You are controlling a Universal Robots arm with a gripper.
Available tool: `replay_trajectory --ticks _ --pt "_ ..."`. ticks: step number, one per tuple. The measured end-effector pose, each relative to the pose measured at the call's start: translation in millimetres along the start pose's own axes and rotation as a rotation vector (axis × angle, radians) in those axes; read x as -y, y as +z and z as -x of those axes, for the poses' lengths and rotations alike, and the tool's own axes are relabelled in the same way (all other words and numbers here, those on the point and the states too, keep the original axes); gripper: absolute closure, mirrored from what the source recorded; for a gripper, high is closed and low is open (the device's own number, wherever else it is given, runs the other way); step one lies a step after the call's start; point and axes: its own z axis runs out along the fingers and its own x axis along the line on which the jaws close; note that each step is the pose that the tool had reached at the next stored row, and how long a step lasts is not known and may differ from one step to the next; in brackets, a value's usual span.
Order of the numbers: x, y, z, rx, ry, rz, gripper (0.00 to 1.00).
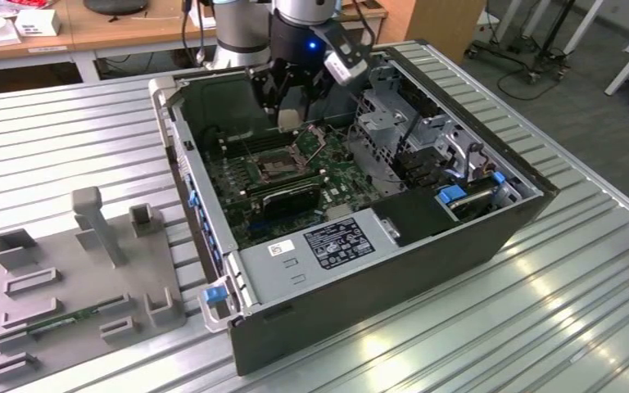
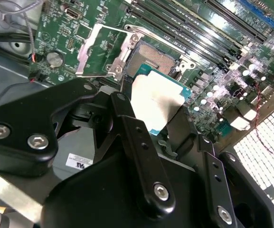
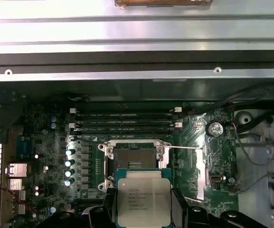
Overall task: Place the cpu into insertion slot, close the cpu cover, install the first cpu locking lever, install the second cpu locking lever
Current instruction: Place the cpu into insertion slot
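The hand [image 3: 144,205] is clamped on the cpu [image 3: 144,202]. One black finger [image 3: 109,205] presses each of two opposite edges, and the metal top faces the camera in the first wrist view. In the exterior view the hand [image 1: 289,110] hangs inside the open case [image 1: 402,262], which lies on its side on the slatted metal desk [image 1: 576,327], and the cpu [image 1: 289,117] shows as a pale patch at its tip.

The cpu is in the air above the board [image 1: 331,176], not seated. In both wrist views it sits just short of the slot [image 3: 134,159], its far edge overlapping the slot's near rim. The slot [image 2: 158,57] is empty, with its bare contact field showing. The cover [image 2: 88,52] is swung open and lies back clear of the opening. In the exterior view the cover [image 1: 312,139] stands up beside the slot [image 1: 274,169]. The memory slots [image 3: 122,121] run along the slot's far side.

I judge the first step to be in hand: the cpu is gripped and carried to the slot but not yet set in, and the cover and both levers are untouched. Seating it calls for bringing the cpu square over the opening, with edges parallel to the rim and the chip level. It then has to be lowered gently, since the contacts look fine and a skewed or forced descent could bend them. Whether its corner marks match the slot I cannot tell.
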Motion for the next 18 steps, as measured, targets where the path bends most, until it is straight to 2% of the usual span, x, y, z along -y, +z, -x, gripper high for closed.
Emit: replay_trajectory --ticks 5,12,18 --pt "0.7 6.8 -3.6 0.0000 0.000 -0.0001 0.46" --pt "1.8 18.1 -4.8 -0.0001 0.000 0.0000 0.46" --pt "1.9 19.0 -4.9 -0.0001 0.000 -0.0001 0.46"
